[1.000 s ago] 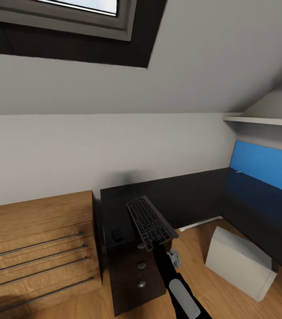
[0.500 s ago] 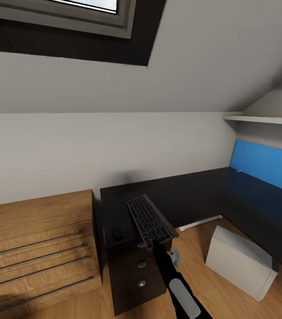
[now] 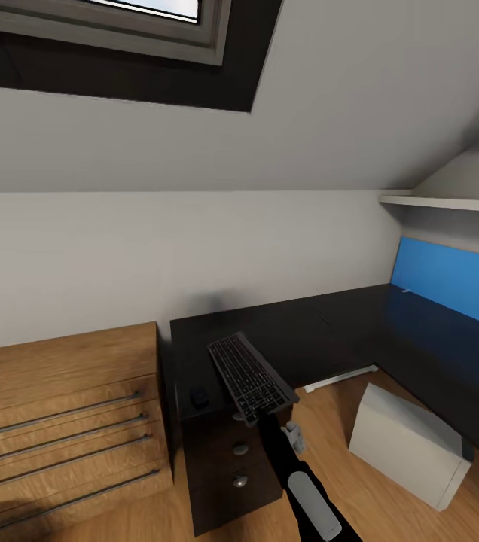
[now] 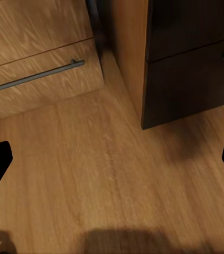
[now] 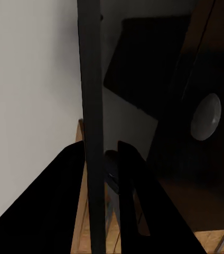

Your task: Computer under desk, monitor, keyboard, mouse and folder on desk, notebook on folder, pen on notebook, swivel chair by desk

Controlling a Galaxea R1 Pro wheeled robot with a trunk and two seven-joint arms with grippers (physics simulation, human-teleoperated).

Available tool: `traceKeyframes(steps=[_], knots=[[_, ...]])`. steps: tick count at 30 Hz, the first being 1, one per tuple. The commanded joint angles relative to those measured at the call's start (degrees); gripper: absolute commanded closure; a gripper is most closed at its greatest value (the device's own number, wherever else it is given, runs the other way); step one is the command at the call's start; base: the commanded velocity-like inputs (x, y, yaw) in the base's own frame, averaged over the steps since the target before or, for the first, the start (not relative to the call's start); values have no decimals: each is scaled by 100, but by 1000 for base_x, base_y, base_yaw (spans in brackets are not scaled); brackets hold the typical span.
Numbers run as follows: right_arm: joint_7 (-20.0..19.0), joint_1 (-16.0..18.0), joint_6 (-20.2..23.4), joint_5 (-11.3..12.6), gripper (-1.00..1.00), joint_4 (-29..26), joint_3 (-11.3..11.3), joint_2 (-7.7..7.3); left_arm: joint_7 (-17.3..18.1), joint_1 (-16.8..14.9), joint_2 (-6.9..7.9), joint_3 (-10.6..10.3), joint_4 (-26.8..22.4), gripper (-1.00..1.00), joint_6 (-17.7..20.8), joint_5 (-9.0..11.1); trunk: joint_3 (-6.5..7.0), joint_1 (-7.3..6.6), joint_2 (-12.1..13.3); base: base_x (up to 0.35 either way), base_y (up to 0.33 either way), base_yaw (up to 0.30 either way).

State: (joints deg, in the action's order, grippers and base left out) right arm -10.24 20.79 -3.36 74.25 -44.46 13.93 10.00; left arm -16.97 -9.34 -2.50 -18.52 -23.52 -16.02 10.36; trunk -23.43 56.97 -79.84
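Overhanging desk (image 3: 330, 331) edge, pinched keyboard (image 3: 248, 378)

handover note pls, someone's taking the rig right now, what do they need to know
Right gripper: shut on the keyboard, held tilted above the desk's left end.
Left gripper: open, nothing held, pointing at the wooden floor.
Mouse already on the desk, beside the keyboard.
White computer stands on the floor by the desk.
Left: set the keyboard down; monitor, folder, notebook, pen and chair remain.

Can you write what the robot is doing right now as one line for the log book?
phase: placing keyboard | right gripper: shut on keyboard, above desk corner | mouse: on desk | left gripper: open, over floor
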Motion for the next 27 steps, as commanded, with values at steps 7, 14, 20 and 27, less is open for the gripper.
traceKeyframes(steps=[7,14,20,27], knots=[[-30,4,5,81,100,96,46,0,-27,-6,-12,-79,20,-100,-24,30,-7,0,-3,34,0,0],[-43,4,-4,81,100,95,44,0,-25,-6,-13,-81,22,-100,-24,28,-7,0,-3,94,0,0],[-61,4,-13,81,100,103,40,0,-25,-6,-8,-81,23,-100,-21,28,-7,0,-3,144,55,0],[-57,4,-10,81,100,105,32,0,-25,-6,-5,-81,24,-100,-20,28,-7,0,-3,53,21,0]])
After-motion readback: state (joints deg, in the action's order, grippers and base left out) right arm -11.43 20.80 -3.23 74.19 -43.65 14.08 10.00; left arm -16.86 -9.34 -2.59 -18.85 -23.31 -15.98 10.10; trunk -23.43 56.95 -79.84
